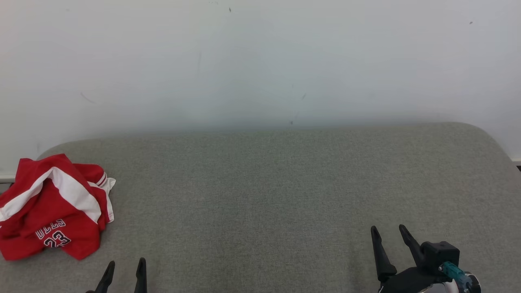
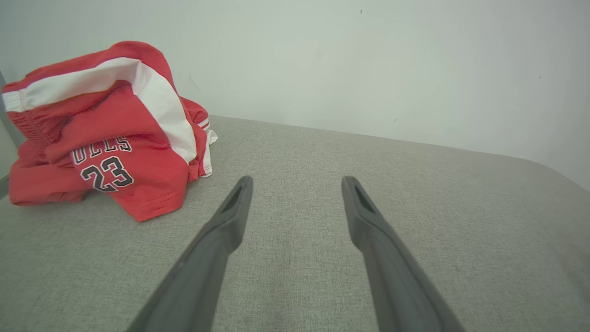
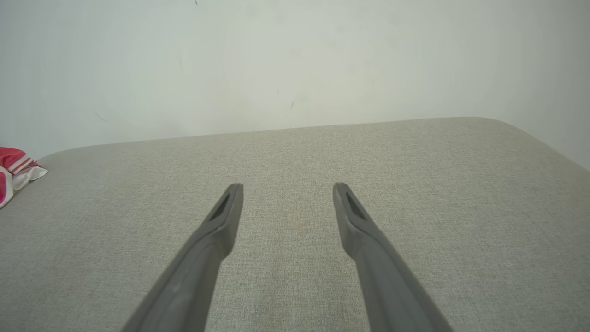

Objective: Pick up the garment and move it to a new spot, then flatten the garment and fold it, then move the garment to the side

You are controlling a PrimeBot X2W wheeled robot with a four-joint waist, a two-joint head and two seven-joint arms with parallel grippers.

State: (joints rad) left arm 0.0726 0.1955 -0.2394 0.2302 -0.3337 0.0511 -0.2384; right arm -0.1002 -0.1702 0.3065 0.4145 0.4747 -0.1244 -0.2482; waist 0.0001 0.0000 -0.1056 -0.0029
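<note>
Grey cushion (image 1: 285,195) bears a crumpled red garment (image 1: 53,207) at left.

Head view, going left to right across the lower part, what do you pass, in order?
red garment → left hand, open → right hand, open

Red-and-white garment (image 1: 53,207), grey cushion (image 1: 285,195)
</note>
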